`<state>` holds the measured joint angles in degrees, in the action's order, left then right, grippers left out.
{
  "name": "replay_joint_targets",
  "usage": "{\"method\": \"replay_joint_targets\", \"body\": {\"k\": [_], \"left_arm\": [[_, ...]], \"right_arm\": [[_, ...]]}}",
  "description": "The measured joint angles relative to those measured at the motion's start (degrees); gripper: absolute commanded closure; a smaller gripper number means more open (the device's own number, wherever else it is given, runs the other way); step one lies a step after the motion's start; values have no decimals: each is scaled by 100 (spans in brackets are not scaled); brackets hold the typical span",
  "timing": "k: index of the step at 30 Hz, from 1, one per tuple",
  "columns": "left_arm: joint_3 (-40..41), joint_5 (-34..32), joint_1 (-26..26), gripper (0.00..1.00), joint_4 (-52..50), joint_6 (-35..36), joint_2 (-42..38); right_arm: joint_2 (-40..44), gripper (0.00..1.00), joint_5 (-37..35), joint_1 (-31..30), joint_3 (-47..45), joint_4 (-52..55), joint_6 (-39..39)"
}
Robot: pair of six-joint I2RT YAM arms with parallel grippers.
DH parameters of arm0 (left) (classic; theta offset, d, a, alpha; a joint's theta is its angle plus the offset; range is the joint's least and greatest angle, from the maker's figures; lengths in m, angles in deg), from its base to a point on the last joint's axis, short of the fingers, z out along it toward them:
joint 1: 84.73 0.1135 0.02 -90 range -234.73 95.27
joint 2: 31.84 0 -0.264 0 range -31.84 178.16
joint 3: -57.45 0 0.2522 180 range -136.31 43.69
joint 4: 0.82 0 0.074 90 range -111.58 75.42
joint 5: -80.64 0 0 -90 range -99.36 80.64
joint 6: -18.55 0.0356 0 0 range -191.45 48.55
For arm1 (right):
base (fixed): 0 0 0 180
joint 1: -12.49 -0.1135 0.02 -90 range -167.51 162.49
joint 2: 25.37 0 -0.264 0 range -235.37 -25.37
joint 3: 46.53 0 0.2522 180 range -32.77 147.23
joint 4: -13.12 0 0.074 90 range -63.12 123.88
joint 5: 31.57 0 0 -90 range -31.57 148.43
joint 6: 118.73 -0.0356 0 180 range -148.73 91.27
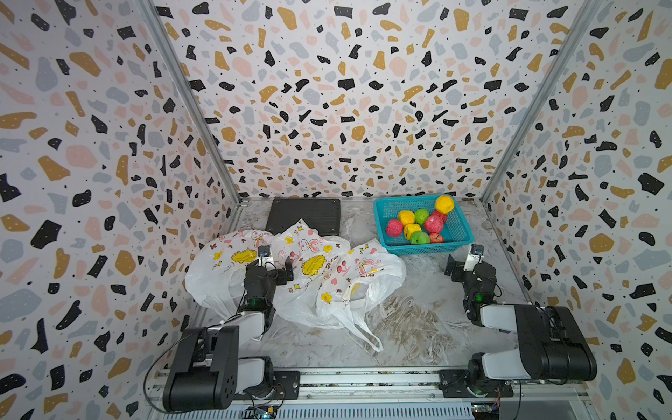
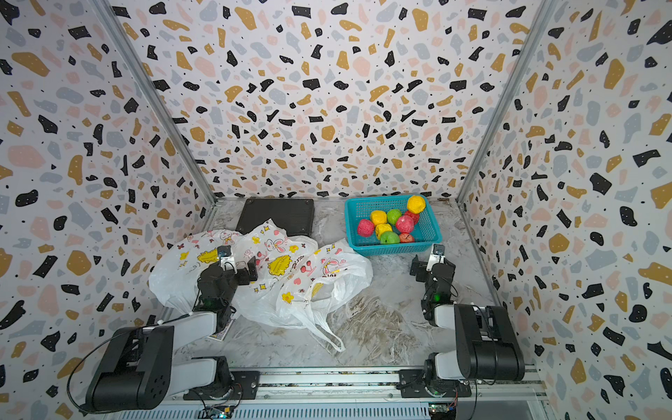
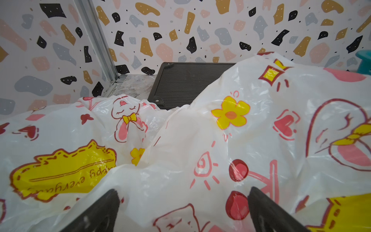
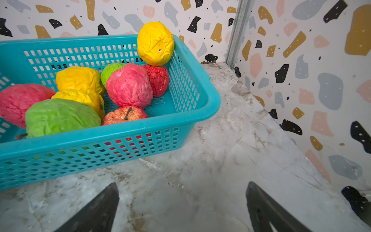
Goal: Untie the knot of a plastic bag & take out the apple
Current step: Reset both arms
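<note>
**Printed plastic bags (image 1: 312, 262) are heaped left of the table's (image 1: 418, 320) middle; no knot is seen.**
The left gripper (image 3: 182, 193) is held spread just above them, ready for a pinch. The right gripper (image 4: 181, 185) is held spread and clear, beside the teal basket (image 1: 429, 248) of apples (image 1: 433, 223) in the rear right corner.

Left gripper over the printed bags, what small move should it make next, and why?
Probably lower the left gripper onto the plastic bag beneath it: its jaws stand open, holding nothing. The right gripper is open too, over bare table by the basket. I can't make out a knot.
</note>
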<state>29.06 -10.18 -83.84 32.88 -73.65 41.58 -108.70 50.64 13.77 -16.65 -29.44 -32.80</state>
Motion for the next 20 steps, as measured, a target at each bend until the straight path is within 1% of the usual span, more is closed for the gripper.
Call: {"method": "replay_joint_targets", "body": {"k": [2, 4, 6, 9, 20], "left_arm": [[2, -48, 0, 0, 175, -17, 247], [11, -94, 0, 0, 485, -22, 682], [7, -101, 0, 0, 407, -22, 896], [-105, -42, 0, 0, 107, -4, 870], [-295, 140, -4, 0, 11, 17, 894]], "right_arm": [[-284, 0, -35, 0, 24, 114, -2], [-369, 0, -50, 0, 24, 260, -2], [-369, 0, -57, -4, 76, 374, -2], [-367, 0, -59, -13, 155, 380, 0], [-372, 0, -57, -17, 197, 411, 0]]}}
